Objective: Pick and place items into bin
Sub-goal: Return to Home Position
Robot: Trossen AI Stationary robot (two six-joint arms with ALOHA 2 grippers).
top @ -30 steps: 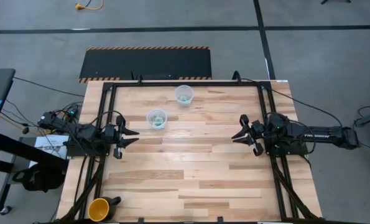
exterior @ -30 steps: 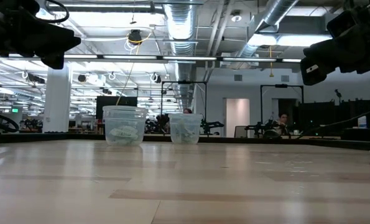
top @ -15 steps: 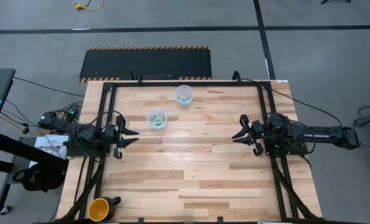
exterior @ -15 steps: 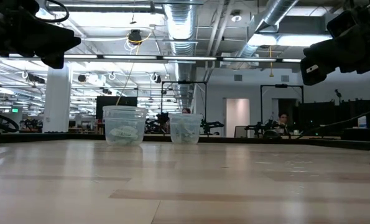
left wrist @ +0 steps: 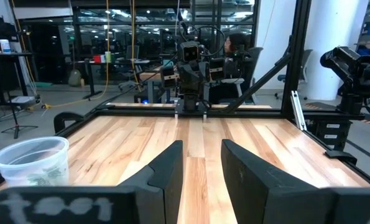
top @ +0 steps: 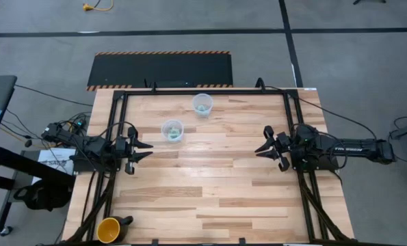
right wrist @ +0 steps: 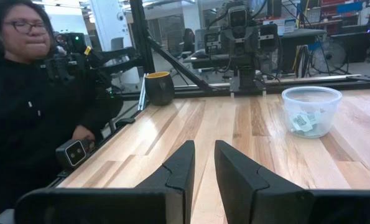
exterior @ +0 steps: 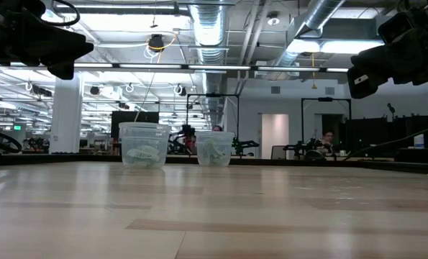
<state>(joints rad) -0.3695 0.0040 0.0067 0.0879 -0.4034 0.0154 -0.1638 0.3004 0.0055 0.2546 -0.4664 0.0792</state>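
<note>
Two clear plastic cups stand upright on the wooden table, one (top: 172, 130) left of centre and one (top: 202, 104) nearer the far edge. Both hold small mint-green and white wrapped pieces, which show through the walls in the low view (exterior: 143, 152) (exterior: 214, 151). My left gripper (top: 146, 149) hovers open above the table's left side, just near-left of the closer cup (left wrist: 32, 163). My right gripper (top: 260, 147) hovers open above the right side, pointing left. One cup with its pieces (right wrist: 307, 119) shows in the right wrist view. Neither gripper holds anything.
A yellow cup (top: 108, 230) stands at the table's near-left corner. A dark frame (top: 203, 91) runs along the far, left and right edges. A person in black (right wrist: 23, 106) sits beyond the table's near side. Bare wood lies between the two grippers.
</note>
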